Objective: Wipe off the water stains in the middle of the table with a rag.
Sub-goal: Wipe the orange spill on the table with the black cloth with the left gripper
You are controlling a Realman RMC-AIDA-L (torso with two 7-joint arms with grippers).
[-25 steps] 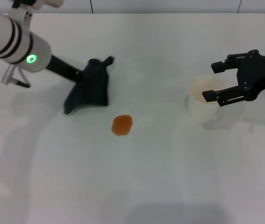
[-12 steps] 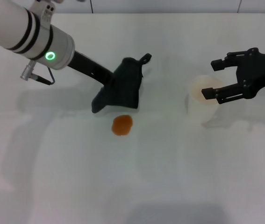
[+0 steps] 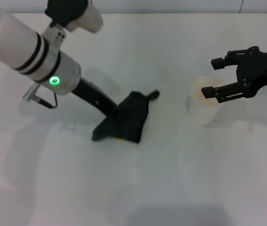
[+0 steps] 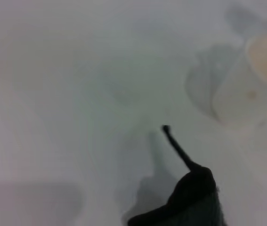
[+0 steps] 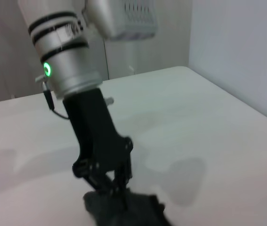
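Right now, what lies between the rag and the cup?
Only bare table: in the head view nothing lies between the rag and the cup.

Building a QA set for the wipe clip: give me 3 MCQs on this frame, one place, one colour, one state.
1. Where is the rag?
A. in the cup
B. on the table, under the left gripper
C. held by the right gripper

2. What colour is the lit ring on the left arm?
A. green
B. red
C. blue

3. How is the right gripper?
A. shut on the rag
B. shut on the cup
C. open, held above the cup

Key:
1 B: the left gripper presses the rag onto the table mid-table, where it hides nearly all of the stain.
2 A: the ring glows green in the head and right wrist views.
3 C: its fingers stand apart above the cup, not closed on it.
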